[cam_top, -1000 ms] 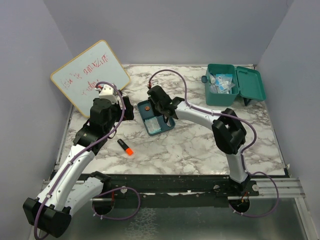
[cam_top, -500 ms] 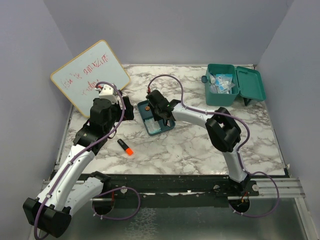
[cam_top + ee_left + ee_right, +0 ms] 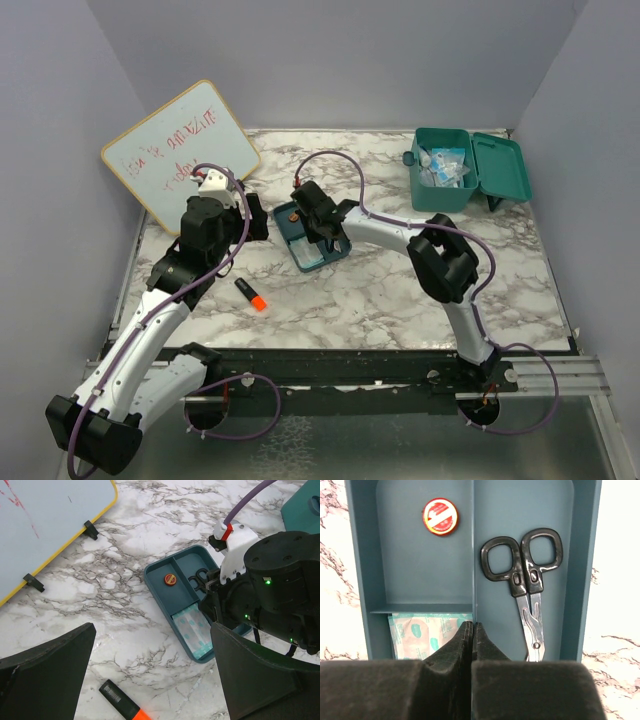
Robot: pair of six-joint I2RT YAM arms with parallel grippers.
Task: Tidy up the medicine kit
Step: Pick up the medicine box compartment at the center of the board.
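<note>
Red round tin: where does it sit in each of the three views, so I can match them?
Top external: red round tin, far-left corner of the divided teal tray, mid-table.
Left wrist: tin just above centre, in the tray's left compartment.
Right wrist: tin upper left, above the plaster packet.
Shared landmark: the tray's divider beside the tin.

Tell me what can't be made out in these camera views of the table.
- Whiteboard writing, top view: too small to read.
- Medicine kit contents, top view: too small to identify.
- Scissors tips, right wrist view: hidden behind the right gripper.
- Highlighter, left wrist view: orange end cut off by the bottom edge.
- Whether the gripper pinches the tray divider: its fingers hide it.
</note>
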